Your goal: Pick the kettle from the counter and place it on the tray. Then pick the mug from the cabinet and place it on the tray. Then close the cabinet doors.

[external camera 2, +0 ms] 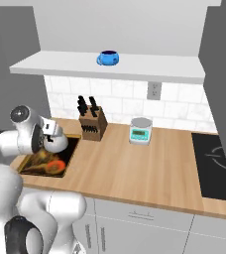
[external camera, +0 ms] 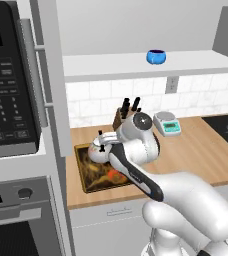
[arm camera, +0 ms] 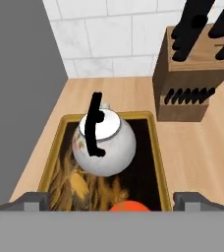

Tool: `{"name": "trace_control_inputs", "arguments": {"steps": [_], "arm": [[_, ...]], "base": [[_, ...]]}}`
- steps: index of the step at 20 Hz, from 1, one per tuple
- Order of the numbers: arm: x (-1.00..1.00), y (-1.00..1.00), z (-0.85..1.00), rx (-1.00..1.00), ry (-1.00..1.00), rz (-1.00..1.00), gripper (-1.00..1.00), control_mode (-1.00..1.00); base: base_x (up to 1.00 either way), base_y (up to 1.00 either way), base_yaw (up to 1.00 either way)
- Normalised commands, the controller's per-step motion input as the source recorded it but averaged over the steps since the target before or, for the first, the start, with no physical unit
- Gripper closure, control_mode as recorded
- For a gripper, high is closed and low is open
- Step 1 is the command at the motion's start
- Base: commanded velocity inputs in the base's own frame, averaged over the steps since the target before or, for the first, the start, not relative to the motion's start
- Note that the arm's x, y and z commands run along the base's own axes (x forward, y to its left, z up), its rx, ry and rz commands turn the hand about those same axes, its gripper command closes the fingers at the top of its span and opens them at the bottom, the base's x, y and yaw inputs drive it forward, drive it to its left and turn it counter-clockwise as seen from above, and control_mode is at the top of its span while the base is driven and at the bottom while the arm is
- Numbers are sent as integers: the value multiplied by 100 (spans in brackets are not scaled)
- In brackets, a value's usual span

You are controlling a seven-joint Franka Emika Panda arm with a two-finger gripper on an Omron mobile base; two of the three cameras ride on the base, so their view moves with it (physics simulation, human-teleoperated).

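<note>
The kettle (arm camera: 104,142) is seen standing upright on the tray (arm camera: 153,147), toward the tray's back edge, with its black arched handle raised. The tray is laid at the left end of the counter (external camera 2: 135,168), close to the front edge and beside the tall grey unit. The gripper (arm camera: 113,201) is held just above the tray's front part, its jaws spread wide with nothing between them; the kettle is not touched. A wooden knife block (external camera 2: 92,125) is placed by the tray's back right corner, near the tiled wall, and a small scale (external camera 2: 140,131) is set farther right along the counter's back edge. The blue mug (external camera 2: 108,58) is kept on the white shelf of the cabinet (external camera 2: 135,67), near the shelf's front edge, well apart from the tray below.
</note>
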Motion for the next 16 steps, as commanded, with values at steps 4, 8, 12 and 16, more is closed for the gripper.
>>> {"name": "trace_control_inputs", "arguments": {"steps": [4,8,12,16], "arm": [[-46,-36,65,0,-10,-1,-100,-100],[-41,-36,66,0,-16,-2,-100,-100],[-30,-30,69,0,-21,-7,-100,-100],[-24,-35,73,0,-18,-9,-100,-100]], "base": [[0,0,0],[0,0,0],[0,0,0],[0,0,0]]}}
